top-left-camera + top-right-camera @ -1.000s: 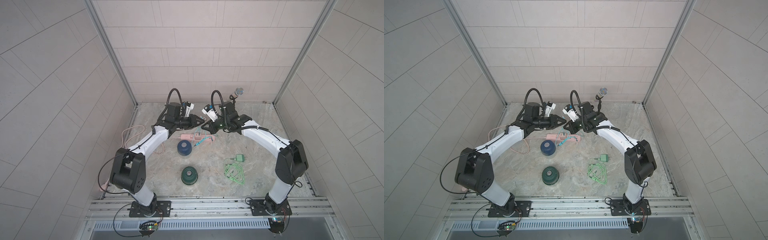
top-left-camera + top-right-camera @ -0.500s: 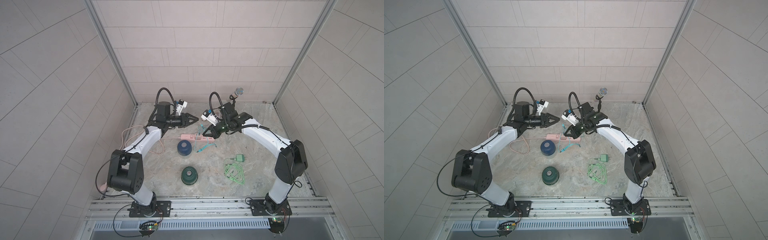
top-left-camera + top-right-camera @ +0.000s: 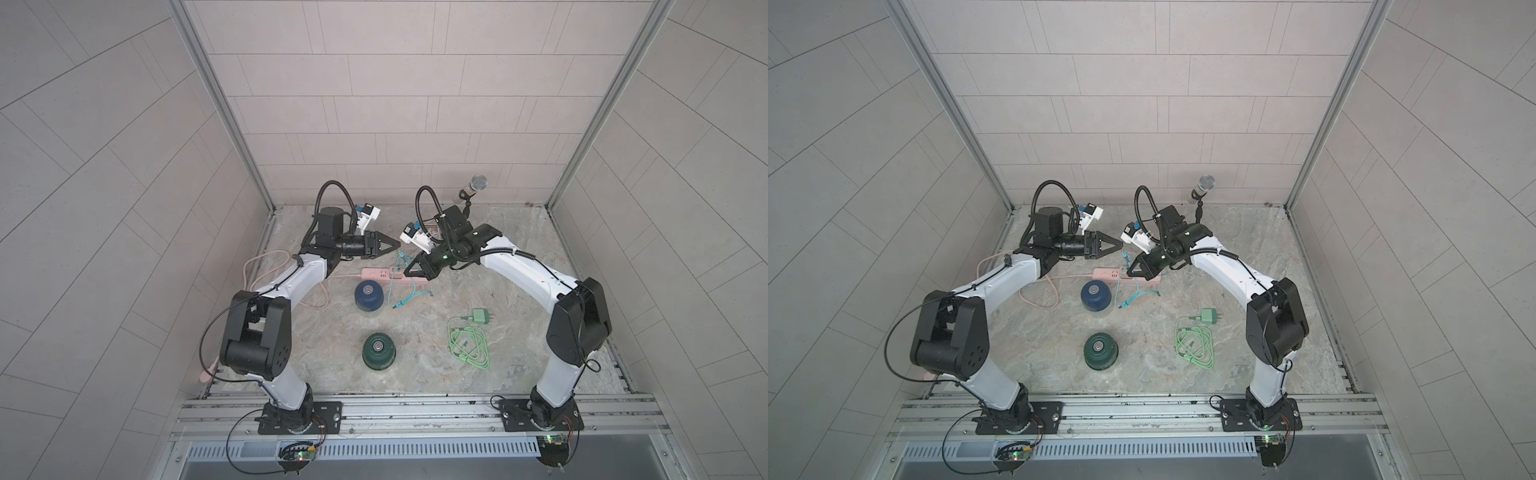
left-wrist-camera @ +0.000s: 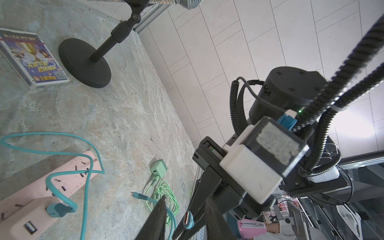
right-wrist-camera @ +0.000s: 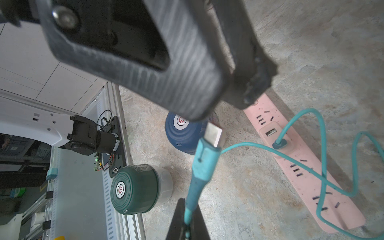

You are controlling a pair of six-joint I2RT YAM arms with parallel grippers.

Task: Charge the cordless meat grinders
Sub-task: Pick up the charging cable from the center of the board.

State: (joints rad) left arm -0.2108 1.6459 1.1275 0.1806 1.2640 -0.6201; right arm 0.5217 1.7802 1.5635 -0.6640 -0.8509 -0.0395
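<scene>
Our right gripper (image 5: 188, 209) pinched the teal cable (image 5: 195, 187) a little behind its plug (image 5: 214, 133), whose long axis pointed up the frame at the blue grinder (image 5: 176, 137) lying near, with the green grinder (image 5: 135, 189) at lower left, farther off.

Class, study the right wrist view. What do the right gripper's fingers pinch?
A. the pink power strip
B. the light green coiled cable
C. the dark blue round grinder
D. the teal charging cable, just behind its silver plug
D: the right gripper has its fingers closed on the teal charging cable, and the silver plug sticks out past them.
</scene>
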